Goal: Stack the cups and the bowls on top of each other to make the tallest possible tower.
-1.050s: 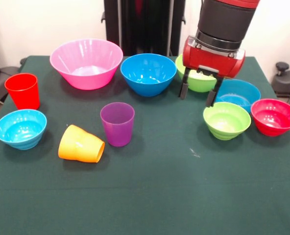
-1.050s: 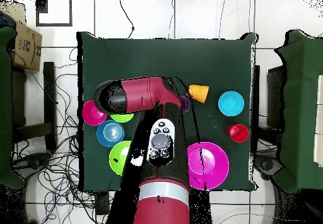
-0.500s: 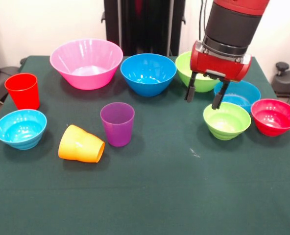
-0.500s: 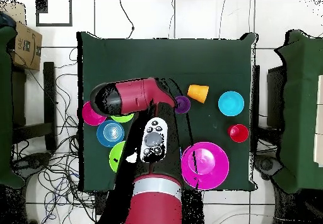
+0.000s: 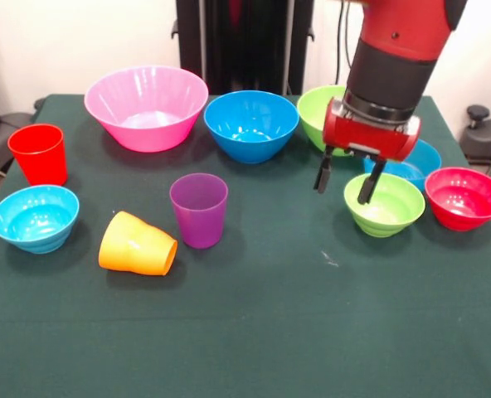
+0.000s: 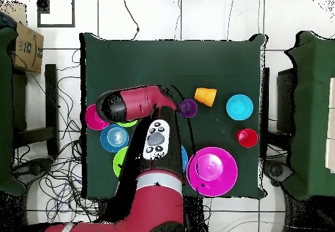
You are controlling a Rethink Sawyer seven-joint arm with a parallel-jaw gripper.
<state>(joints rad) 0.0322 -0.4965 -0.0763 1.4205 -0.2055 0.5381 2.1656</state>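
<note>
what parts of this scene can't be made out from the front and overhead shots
- Small blue plastic bowl, front view: mostly behind the gripper and the small lime green bowl.
- Mid-sized lime green bowl, front view: right part hidden by the red arm.
- Small lime green bowl, overhead view: almost wholly under the arm.
- Mid-sized blue bowl, overhead view: only a sliver shows beside the arm.
- Gripper, overhead view: hidden beneath the arm.

Red/black arm enters frame approx 1 o'clock, wrist vertical. Gripper [image 5: 344, 179] pointing straight down, fingers [image 5: 321, 176] spread apart, nothing betw. them, tips hanging above desk [image 5: 254, 332].
</note>
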